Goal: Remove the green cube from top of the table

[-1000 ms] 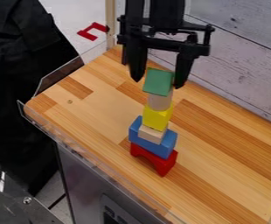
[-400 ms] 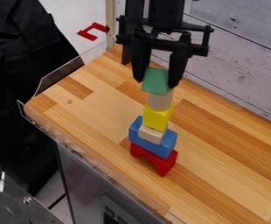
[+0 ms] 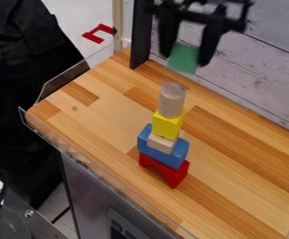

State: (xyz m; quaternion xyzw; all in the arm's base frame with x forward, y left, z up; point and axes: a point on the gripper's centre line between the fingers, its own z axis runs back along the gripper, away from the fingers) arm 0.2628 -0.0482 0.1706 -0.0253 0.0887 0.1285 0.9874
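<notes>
The black two-finger claw (image 3: pixel 187 52) has closed and risen, shifting toward the wall; the green cube (image 3: pixel 183 58) went up with it, off the pale wooden cylinder (image 3: pixel 171 100).

Showing smooth, satin wood grain across the brown striped surface (image 3: pixel 246 163). Looking smooth and matt on the green cube (image 3: pixel 183 55), yellow block (image 3: pixel 168 127), blue notched block (image 3: pixel 181 156) and red arched block (image 3: pixel 178 173). Appearing as bare wood on the small tan block (image 3: pixel 162 143) and upright greyish-tan cylinder (image 3: pixel 172 100). Resembling matt plastic on the black two-pronged hand (image 3: pixel 184 60). Creasing as dull black cloth (image 3: pixel 22 70). Glinting as glossy, clear plastic edging (image 3: pixel 65 81).
</notes>
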